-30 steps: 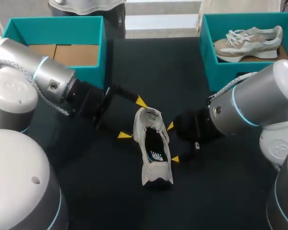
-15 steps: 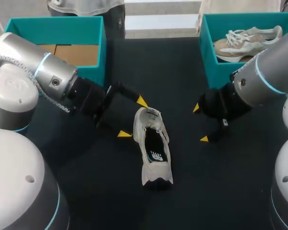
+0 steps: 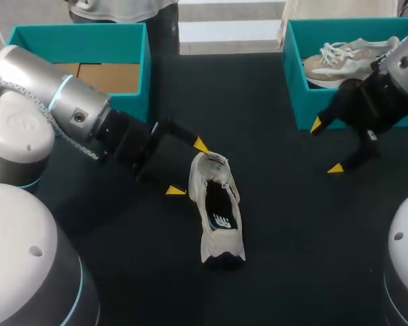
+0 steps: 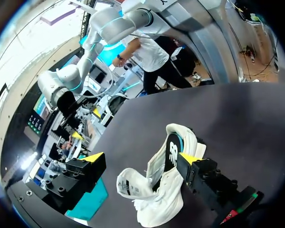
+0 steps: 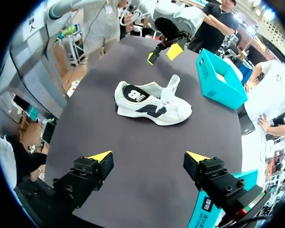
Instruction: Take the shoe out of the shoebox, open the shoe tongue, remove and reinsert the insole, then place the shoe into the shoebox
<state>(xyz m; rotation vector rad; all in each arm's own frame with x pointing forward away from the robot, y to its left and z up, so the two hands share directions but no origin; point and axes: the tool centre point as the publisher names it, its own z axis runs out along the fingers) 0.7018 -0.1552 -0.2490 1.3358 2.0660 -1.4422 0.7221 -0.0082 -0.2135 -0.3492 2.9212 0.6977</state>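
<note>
On the matte black table (image 3: 285,265) the shoe (image 3: 217,210) is lying on its sole near the middle, outside both boxes. Its upper is looking like cream mesh with smoother pale panels and a dark mark on the side, over a thick white sole. The soft, padded tongue (image 5: 171,85) is standing up and leaving the mouth wide open. Inside, the flat black insole (image 3: 221,216) with its white mark is sitting in place, edged by a teal lining.

At the shoe's toe end the left gripper (image 3: 188,168) is hanging with its blocky black fingers spread wide, each ending in a yellow wedge. Seen from its own wrist, the tongue is sitting in the gap between them. One finger is overlapping the shoe's collar there, though I cannot be sure that it is touching. The other tip is standing clear of the tongue.

Well apart from the shoe, the right gripper (image 3: 326,147) is hovering just beside the right box (image 3: 292,81), with its fingers spread and nothing between them.

Both boxes are looking like square-cornered teal card. The right box is holding a second shoe (image 3: 357,58), beige with loose white laces, showing its side. The left box (image 3: 75,41) is showing a brown cardboard floor.
</note>
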